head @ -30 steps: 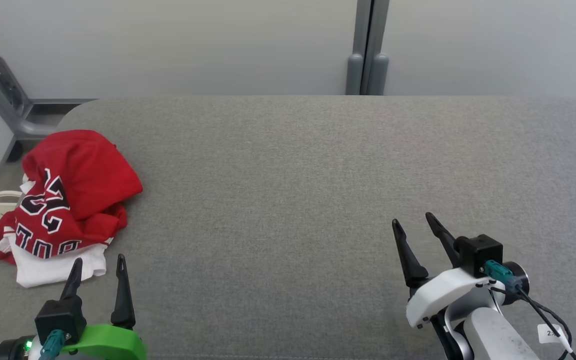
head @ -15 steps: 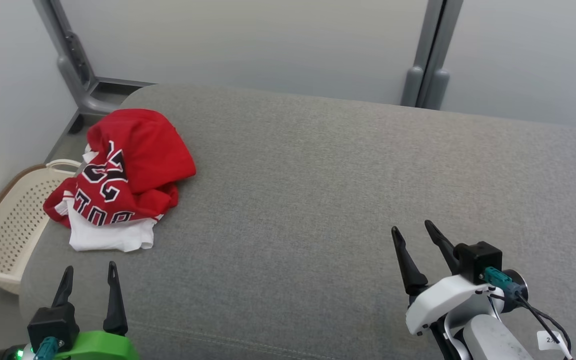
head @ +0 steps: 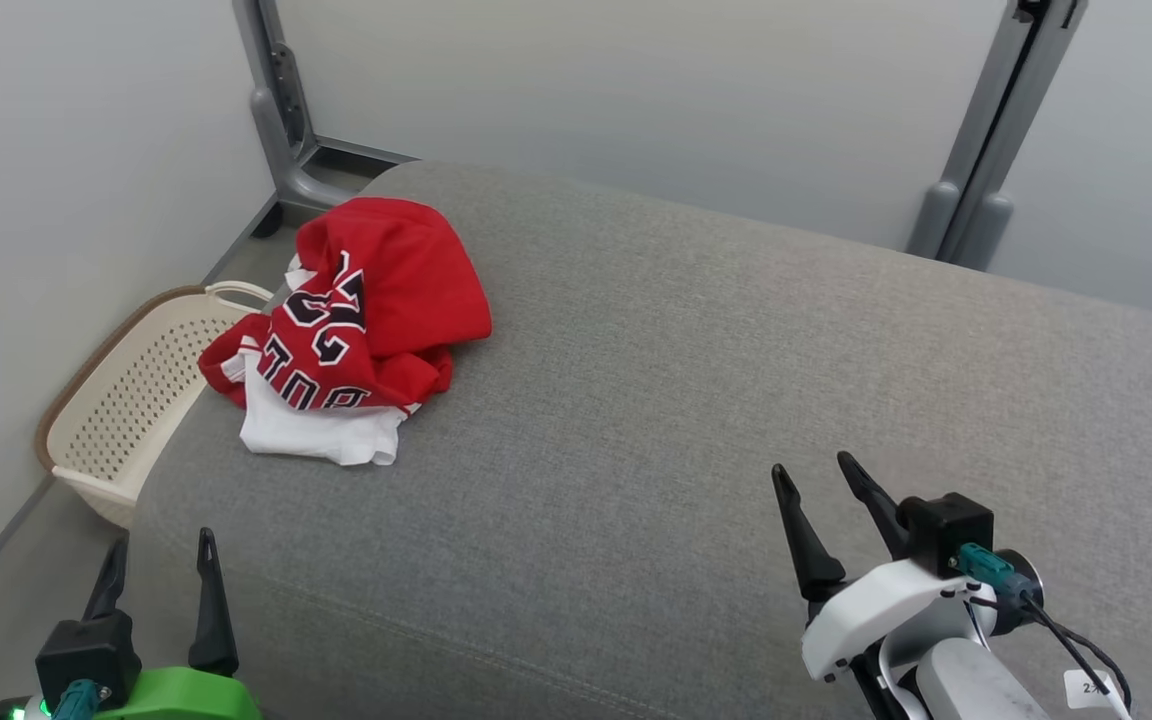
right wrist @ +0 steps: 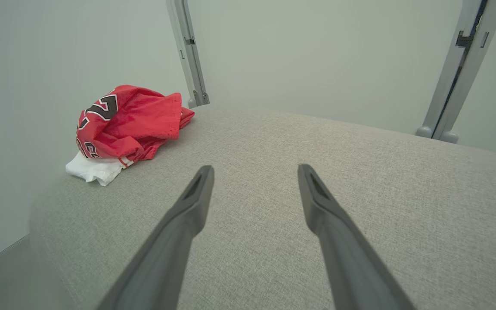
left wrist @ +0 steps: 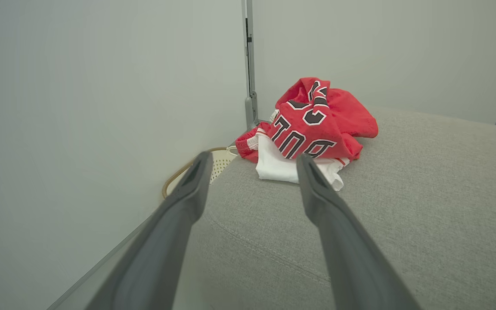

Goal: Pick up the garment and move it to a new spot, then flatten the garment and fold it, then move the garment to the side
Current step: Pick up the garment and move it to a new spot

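Left gripper point(head: 161, 545) and right gripper point(head: 812, 465) hang released, both well apart from the crumpled red jersey point(head: 376, 300) on the tabletop point(head: 686, 380)

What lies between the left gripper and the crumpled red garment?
Nothing but bare grey cushion between the left gripper and the garment, shown in head and left wrist views.

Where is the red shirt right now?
In the head view, the red shirt lies crumpled on the left end of the grey cushion, right beside the cream basket on the floor.
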`<state>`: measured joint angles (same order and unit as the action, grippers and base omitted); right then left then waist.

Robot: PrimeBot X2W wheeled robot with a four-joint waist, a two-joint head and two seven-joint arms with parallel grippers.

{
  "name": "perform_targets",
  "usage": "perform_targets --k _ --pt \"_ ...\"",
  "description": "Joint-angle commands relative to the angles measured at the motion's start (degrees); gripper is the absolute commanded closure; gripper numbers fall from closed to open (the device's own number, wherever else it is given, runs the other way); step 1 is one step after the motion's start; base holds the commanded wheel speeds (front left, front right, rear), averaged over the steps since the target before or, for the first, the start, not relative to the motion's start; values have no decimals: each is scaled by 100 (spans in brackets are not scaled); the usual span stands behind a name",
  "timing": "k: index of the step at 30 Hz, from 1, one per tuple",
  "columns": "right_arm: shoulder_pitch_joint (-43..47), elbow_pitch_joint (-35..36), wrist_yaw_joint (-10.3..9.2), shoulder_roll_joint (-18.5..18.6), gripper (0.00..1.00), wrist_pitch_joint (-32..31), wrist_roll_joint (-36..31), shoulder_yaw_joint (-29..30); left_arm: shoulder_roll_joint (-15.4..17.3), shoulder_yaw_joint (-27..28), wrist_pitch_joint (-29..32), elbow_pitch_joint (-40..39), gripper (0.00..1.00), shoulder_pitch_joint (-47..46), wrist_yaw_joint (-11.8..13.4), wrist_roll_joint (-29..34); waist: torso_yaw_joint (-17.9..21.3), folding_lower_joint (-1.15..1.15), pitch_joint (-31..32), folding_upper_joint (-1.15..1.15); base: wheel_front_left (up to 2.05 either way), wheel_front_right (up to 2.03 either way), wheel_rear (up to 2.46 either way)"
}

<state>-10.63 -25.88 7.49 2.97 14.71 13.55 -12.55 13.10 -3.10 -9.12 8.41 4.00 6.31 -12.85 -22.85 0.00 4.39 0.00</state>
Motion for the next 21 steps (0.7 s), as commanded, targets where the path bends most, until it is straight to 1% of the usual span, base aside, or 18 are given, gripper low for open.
perform_targets --k 1,9,13,21 --pt "78 -20 0 12 0 27 41 -16 39 9 26 -44 0 77 22 8 -149 0 58 0 0 0 0" --pt "15 -68 0 4 0 53 94 -92 86 25 52 -138 0 147 76 -36 -312 0 60 0 0 0 0" --pt "-69 -103 0 3 0 53 111 -148 88 38 35 -183 0 156 131 -55 -331 0 42 0 0 0 0" --pt "-102 -166 0 1 0 60 158 -200 103 9 18 -186 0 121 136 -105 -313 0 53 0 0 0 0"
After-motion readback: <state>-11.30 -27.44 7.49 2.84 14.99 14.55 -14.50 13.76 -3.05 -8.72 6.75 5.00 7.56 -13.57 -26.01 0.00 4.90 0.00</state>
